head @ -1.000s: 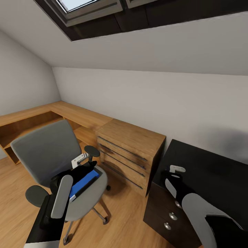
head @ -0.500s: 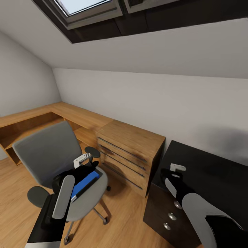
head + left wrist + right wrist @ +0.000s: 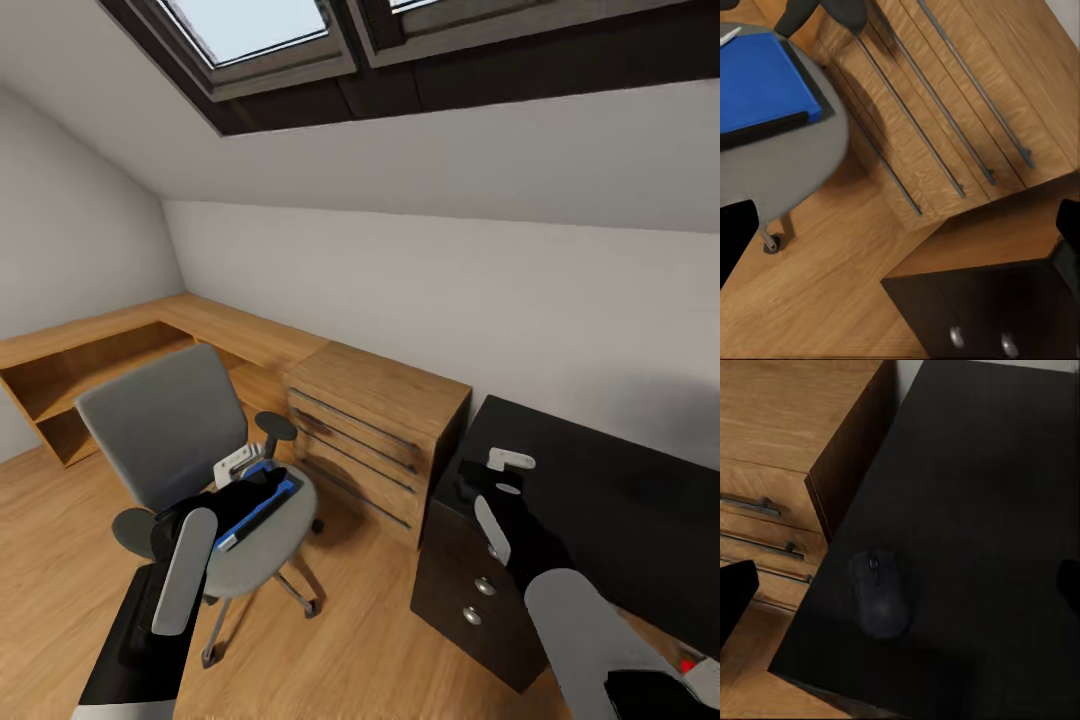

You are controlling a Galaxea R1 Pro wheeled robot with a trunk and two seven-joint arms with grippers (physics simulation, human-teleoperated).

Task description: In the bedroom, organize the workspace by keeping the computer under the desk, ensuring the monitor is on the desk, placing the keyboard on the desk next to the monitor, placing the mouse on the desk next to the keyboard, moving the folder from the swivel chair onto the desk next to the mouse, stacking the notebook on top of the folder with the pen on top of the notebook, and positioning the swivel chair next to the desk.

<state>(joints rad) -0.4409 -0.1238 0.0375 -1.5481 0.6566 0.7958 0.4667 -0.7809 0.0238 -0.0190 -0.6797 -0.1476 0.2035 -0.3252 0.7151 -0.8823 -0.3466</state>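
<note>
The grey swivel chair point(image 3: 165, 425) stands on the wood floor at the left. The blue folder point(image 3: 262, 503) lies flat on its seat, and a dark strip runs along one side of the folder point(image 3: 761, 86). My left gripper point(image 3: 245, 480) hovers open well above the floor between the chair and the drawer units, and the left wrist view has its fingers point(image 3: 735, 240) far apart. The dark mouse point(image 3: 879, 592) rests near the corner of the black desk point(image 3: 610, 500). Right over the mouse hangs my right gripper point(image 3: 500, 475), open, with its fingers point(image 3: 735, 592) wide to either side and not touching it.
A light-wood drawer unit point(image 3: 375, 430) stands between the chair and the desk's black drawer block point(image 3: 470, 600). A low wooden shelf point(image 3: 90, 350) runs along the left wall. A sloped ceiling with a skylight point(image 3: 260, 30) is overhead. Open floor point(image 3: 340, 650) lies in front.
The whole view has shifted as the camera moved, so the chair sits further right in the picture. The left arm keeps nearly the same pose, but the right hand over the desk corner is now further up in the picture.
</note>
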